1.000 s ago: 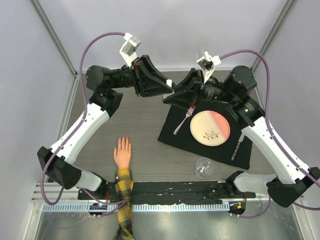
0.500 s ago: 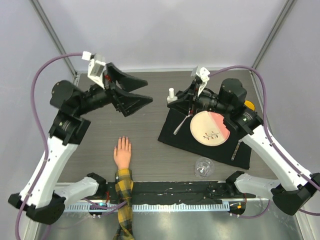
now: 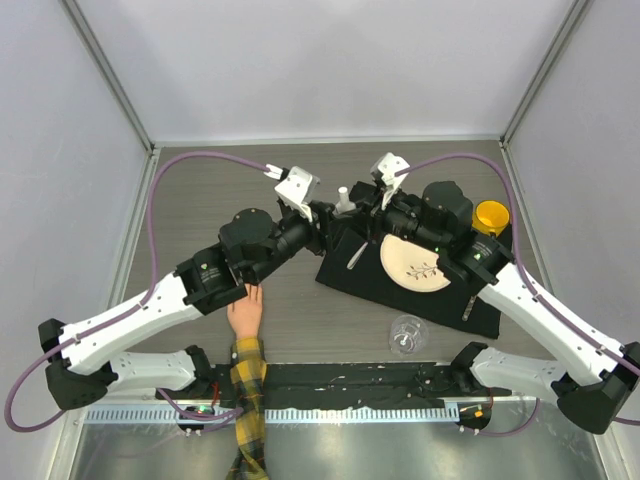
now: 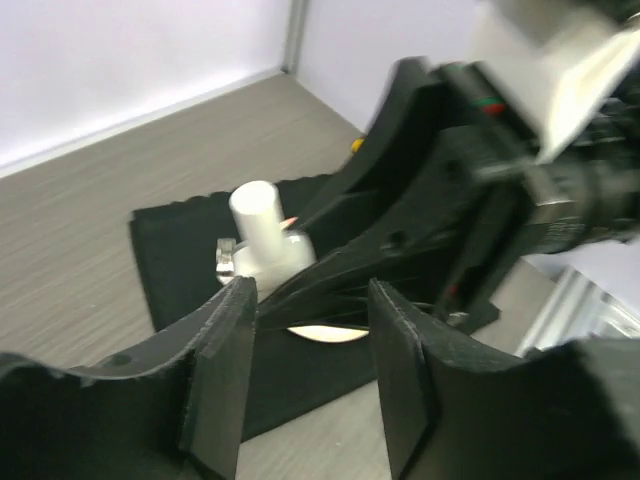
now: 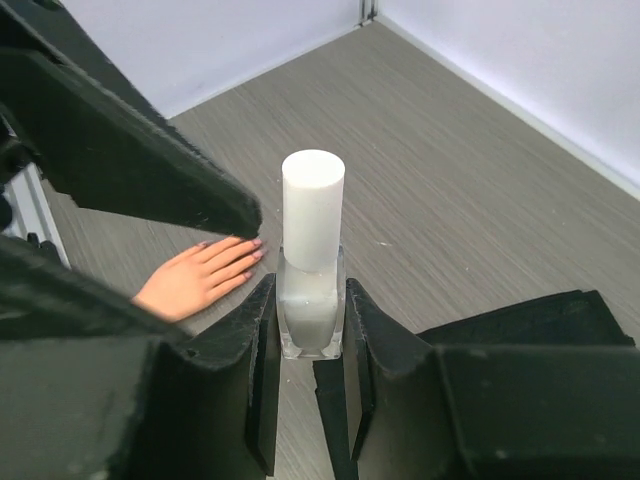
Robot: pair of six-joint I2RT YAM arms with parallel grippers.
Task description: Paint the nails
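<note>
The polish bottle (image 5: 311,305) is gripped upright by the right pincer (image 5: 309,345); its cap (image 5: 313,205) is approached, just ahead, by the half-open left pincer (image 4: 310,330).

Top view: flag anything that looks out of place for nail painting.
A dinner setting sits right of the fake hand: plate, fork and knife on a black mat, a glass nearby. Nothing looks spilled.

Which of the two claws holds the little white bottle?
The right claw, shut on the bottle; the left claw is open, holding nothing.
</note>
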